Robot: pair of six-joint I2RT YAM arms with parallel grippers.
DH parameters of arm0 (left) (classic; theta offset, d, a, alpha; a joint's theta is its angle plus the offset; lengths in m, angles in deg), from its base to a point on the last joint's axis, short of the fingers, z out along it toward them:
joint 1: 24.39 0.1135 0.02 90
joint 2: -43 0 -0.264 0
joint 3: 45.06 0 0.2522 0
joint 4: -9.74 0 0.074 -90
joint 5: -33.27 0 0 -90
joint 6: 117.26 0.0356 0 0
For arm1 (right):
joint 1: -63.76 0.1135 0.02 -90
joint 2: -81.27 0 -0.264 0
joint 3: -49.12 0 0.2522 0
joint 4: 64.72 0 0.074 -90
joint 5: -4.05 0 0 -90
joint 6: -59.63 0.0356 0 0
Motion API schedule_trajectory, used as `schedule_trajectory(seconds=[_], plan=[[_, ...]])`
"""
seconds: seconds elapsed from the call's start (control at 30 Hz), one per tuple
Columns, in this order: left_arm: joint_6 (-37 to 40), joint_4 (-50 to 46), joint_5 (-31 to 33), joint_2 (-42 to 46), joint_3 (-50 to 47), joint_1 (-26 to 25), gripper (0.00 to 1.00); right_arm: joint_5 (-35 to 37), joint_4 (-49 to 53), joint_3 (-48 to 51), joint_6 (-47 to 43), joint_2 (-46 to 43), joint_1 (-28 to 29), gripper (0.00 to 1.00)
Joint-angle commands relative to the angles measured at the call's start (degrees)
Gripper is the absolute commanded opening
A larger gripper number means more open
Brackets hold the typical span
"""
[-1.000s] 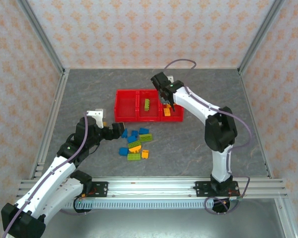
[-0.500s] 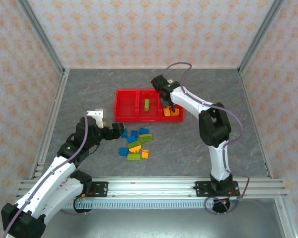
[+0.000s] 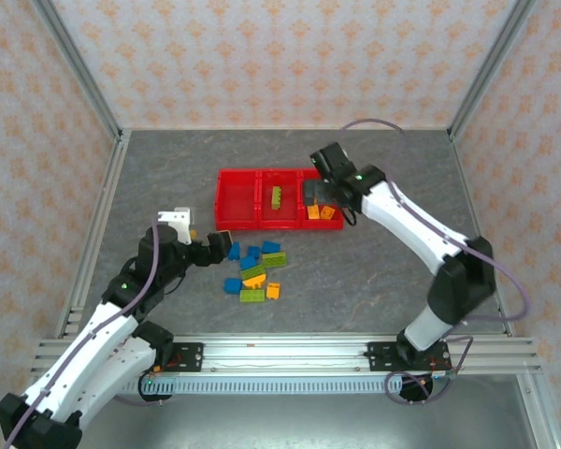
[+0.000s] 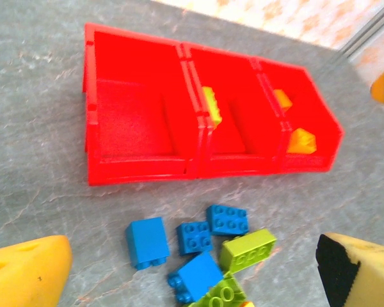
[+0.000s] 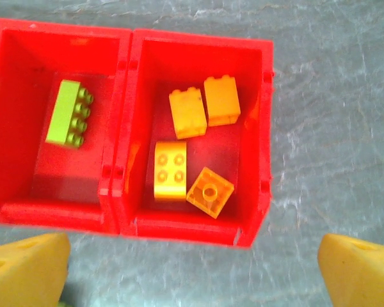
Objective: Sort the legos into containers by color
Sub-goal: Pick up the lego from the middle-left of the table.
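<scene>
Just right of the open, empty left claw (image 3: 219, 249) lie the loose legos (image 3: 254, 269) on the desk (image 3: 374, 276); the right claw (image 3: 320, 195), also open, hangs farther off above the containers (image 3: 236, 200)

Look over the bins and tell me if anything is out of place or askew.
Nothing is mis-sorted. The right bin holds only orange bricks, and the middle bin holds one lime green brick. One small orange brick lies turned diagonally to the bin walls, which is harmless.
</scene>
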Motion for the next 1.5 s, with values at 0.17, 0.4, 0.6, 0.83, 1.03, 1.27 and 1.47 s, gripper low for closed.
schedule_trajectory(seconds=[0.17, 0.4, 0.6, 0.83, 1.03, 1.27, 1.47], plan=[[-11.7, -5.3, 2.7, -2.3, 3.0, -8.7, 0.97, -6.4, -4.5, 17.8, 4.1, -18.8, -1.0, 1.0], [-19.4, -9.6, 14.1, -20.0, 7.2, -29.5, 0.99, -7.6, -6.6, 27.3, 5.2, -27.8, -1.3, 1.0], [-22.9, -10.0, 17.2, -37.6, 14.8, -39.1, 0.9, -7.7, -7.3, 31.7, 5.2, -31.7, -1.2, 1.0], [-24.6, -11.2, 19.1, -45.3, 18.3, -40.0, 0.84, -8.9, -8.8, 35.3, 5.4, -34.9, -1.4, 1.0], [-24.5, -7.9, 16.6, -48.1, 17.7, -39.9, 0.78, -9.3, -9.5, 35.9, 5.3, -35.6, -1.4, 1.0], [-24.9, -6.8, 15.5, -50.5, 17.7, -40.0, 0.75, -9.5, -10.0, 36.6, 5.3, -35.7, -1.4, 1.0], [-25.0, -5.1, 14.8, -52.6, 17.2, -39.6, 0.75, -9.6, -10.0, 36.7, 5.3, -35.7, -1.4, 1.0]])
